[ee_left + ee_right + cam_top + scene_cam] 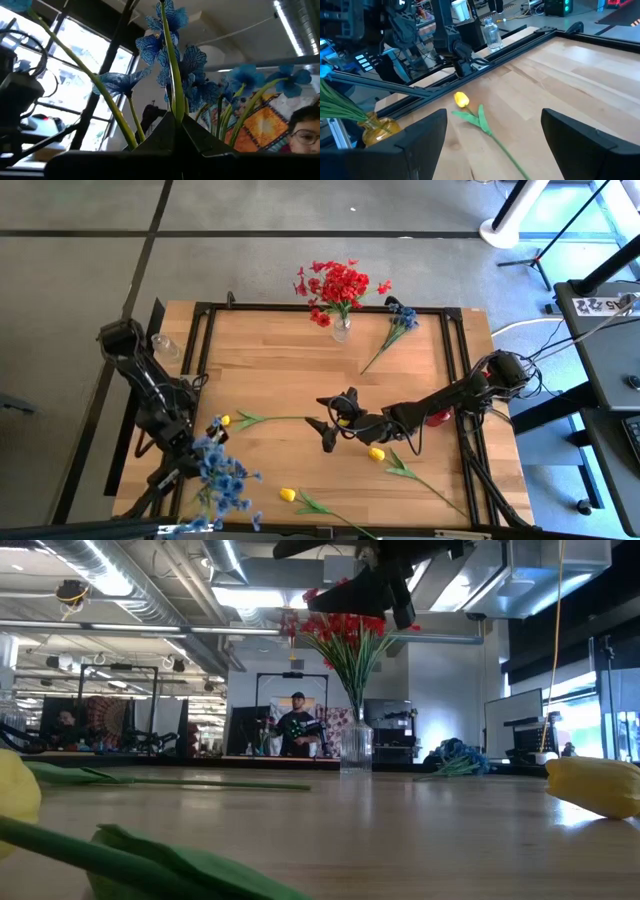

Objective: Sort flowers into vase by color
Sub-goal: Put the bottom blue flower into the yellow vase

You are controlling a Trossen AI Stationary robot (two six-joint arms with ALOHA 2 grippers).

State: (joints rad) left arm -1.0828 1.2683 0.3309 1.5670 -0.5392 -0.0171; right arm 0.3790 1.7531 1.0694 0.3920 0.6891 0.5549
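Note:
My left gripper (190,455) is over the table's near left corner, shut on a bunch of blue flowers (222,478). Their blooms (172,55) fan out beyond the fingertips. Red flowers (338,285) stand in a clear vase (355,748) at the far edge. A second blue bunch (400,320) lies flat beside it. My right gripper (322,418) hangs open above the table's middle. It points at a yellow tulip (461,99) that lies on the wood ahead of it. Two more yellow tulips (376,452) (288,494) lie on the table nearer the front. My left gripper pinches the blue bunch by its green stems (172,107) between its two shut fingers. The fingers slant upward, and the stems run on past the fingertips along them. The blooms stand above the fingers, off the table.
An amber vase (375,127) with green stems in it stands at the table's left side. A clear bottle-like vase (491,35) stands beyond the far left frame rail. A black frame (205,330) borders the table. A person (297,725) stands in the room behind.

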